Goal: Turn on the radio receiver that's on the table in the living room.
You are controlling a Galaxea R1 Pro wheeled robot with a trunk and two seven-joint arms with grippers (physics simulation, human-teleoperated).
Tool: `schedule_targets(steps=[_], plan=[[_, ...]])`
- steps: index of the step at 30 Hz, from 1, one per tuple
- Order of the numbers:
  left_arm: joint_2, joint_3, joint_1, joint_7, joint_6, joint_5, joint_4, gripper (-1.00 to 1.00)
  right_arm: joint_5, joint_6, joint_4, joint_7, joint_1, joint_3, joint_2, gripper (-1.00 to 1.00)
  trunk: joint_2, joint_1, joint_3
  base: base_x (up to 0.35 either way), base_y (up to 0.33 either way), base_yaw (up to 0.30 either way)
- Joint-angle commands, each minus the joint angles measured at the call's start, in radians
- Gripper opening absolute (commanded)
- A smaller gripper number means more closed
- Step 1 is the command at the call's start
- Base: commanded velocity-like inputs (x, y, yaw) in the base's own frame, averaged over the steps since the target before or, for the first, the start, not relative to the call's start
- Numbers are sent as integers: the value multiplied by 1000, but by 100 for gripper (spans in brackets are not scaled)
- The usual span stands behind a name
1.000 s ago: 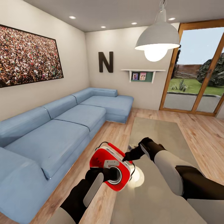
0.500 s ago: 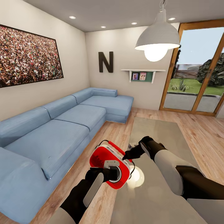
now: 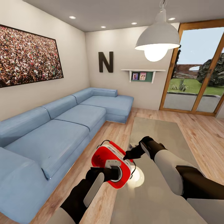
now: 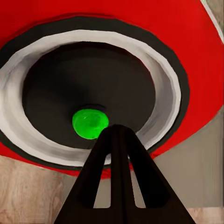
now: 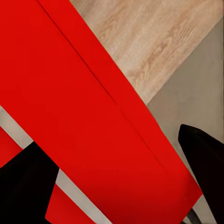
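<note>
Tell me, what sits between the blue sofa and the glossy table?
A bare strip of wood plank floor, in the head view. Nearer the robot, the red radio receiver hangs over the table edge, held by the right tool.

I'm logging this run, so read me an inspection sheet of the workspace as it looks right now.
Surface: the table, glossy grey top with lamp glare.
Job's things: the radio receiver, tilted, held up at the table's near left edge; a green button glows in its dark dial.
Clutter: nothing seen.
Grippers: left gripper shut, its tip at the green button; right gripper straddles the red handle, fingers either side.
Cables: a thin dark wire loop beside the radio.
Surroundings: blue sofa, crowd picture, letter N, pendant lamp, glass doors.
</note>
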Motion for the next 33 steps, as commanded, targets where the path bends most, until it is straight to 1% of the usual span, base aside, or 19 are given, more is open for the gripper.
schedule_targets(steps=[1, 5, 7, 9, 12, 14, 18, 19, 20, 21, 22, 23, 25, 26, 27, 28, 29, 31, 33], plan=[[0, -12, 0, -1, 1, 0, -9, -100, -19, 5, 0, -2, 0, -9, 0, -100, 0, 0, 0, 0, 0, 0], [0, -91, 0, -1, 1, 2, -38, -100, -19, 5, -1, -6, 0, -9, 0, -100, 0, 0, 0, 0, 0, 0], [0, -121, 0, -1, 1, 3, -54, -100, -19, 5, -1, -7, 0, -9, 0, -100, 0, 0, 0, 0, 0, 0], [0, -133, 0, -1, 2, 3, -69, -100, -19, 4, -3, -17, 0, -9, 0, -100, 0, 0, 0, 0, 0, 0], [0, -161, 2, 0, 12, 3, -110, -100, -19, 3, -21, -81, 0, -9, 0, -100, 0, 0, 0, 0, 0, 0], [0, -174, 3, 3, 37, 3, -124, -100, -18, -1, -32, -132, 0, -8, -1, -100, 0, 0, 0, 0, 0, 0], [0, -177, 4, 21, 60, -1, -134, -100, -10, -5, -73, -313, 0, -2, -1, -100, 0, 0, 0, 0, 0, 0], [0, -176, 5, 52, 62, -1, -141, -100, -9, -6, -84, -390, 0, 1, -1, -100, 0, 0, 0, 0, 0, 0], [0, -176, 6, 102, 63, 0, -154, -100, -7, -6, -90, -468, 0, 3, -1, -100, 0, 0, 0, 0, 0, 0], [0, -176, 7, 140, 64, 1, -164, -100, -6, -6, -92, -517, 0, 4, -1, -100, 0, 0, 0, 0, 0, 0], [0, -178, 8, 195, 65, 2, -178, -100, -5, -6, -94, -580, 0, 6, -2, -100, 0, 0, 0, 0, 0, 0], [0, -179, 9, 223, 65, 2, -185, -100, -4, -6, -95, -617, 0, 7, -2, -100, 0, 0, 0, 0, 0, 0], [0, -179, 12, 257, 66, 2, -190, -100, 8, -6, -96, -680, 0, 9, -2, -100, 0, 0, 0, 0, 0, 0], [0, -178, 13, 269, 67, 1, -190, -100, 31, -6, -96, -721, 0, 10, -2, -100, 0, 0, 0, 0, 0, 0], [0, -176, 13, 273, 67, 1, -189, -100, 52, -5, -96, -739, 0, 10, -3, -100, 0, 0, 0, 0, 0, 0], [0, -174, 14, 277, 67, 3, -188, -100, 84, -2, -95, -755, 0, 9, -3, -100, 0, 0, 0, 0, 0, 0], [0, -172, 15, 281, 73, 14, -186, -100, 111, 0, -94, -764, 0, 9, -3, -100, 0, 0, 0, 0, 0, 0], [0, -171, 15, 295, 93, 39, -184, -100, 129, 2, -94, -768, 0, 7, -3, -100, 0, 0, 0, 0, 0, 0], [0, -169, 15, 320, 109, 68, -184, -100, 135, 3, -92, -770, 0, 6, -3, -100, 0, 0, 0, 0, 0, 0]])
